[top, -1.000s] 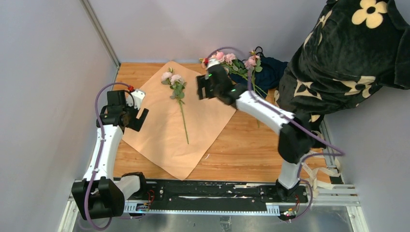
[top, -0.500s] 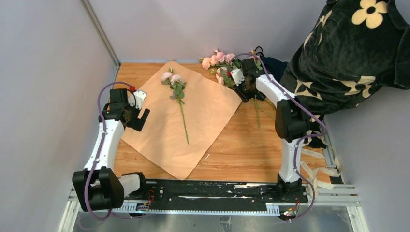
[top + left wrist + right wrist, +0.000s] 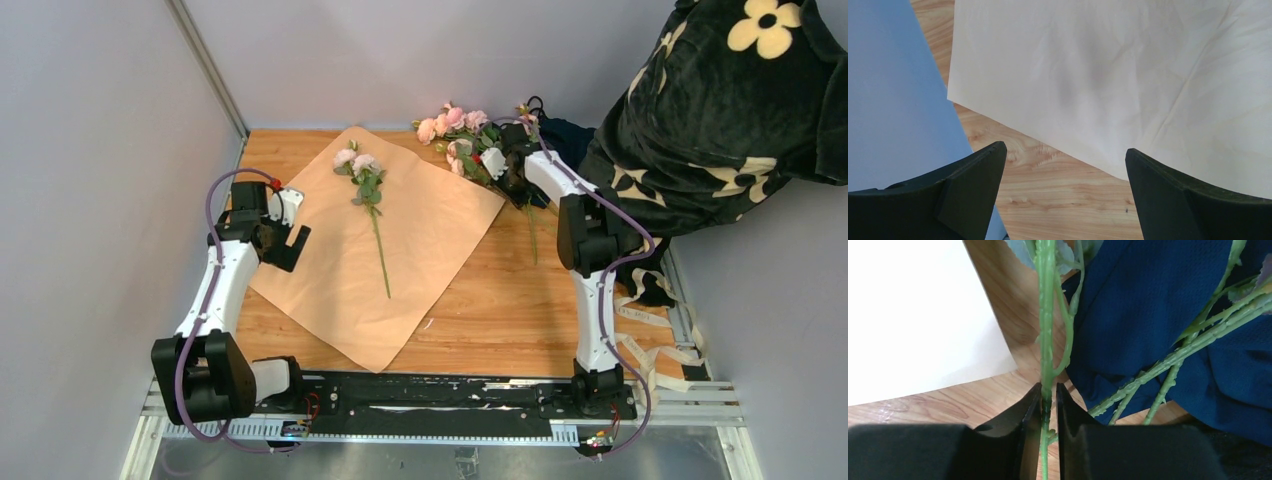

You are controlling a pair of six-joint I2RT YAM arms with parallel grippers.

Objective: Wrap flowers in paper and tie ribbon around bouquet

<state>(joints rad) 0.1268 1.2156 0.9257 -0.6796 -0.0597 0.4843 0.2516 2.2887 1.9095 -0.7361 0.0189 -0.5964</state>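
Your right end effector [image 3: 1048,390] is clenched on one stem [image 3: 1046,315] of the flowers [image 3: 455,128] at the counter's far right; the stem runs near to far. The paper [image 3: 400,250] lies just left. Your left end effector [image 3: 1063,160] hangs released.

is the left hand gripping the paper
No, in the left wrist view the left hand is wide open, its fingers apart above the paper with nothing pinched.

wooden table [image 3: 500,300], paper [image 3: 330,280], flowers [image 3: 452,122], navy cloth [image 3: 565,150]
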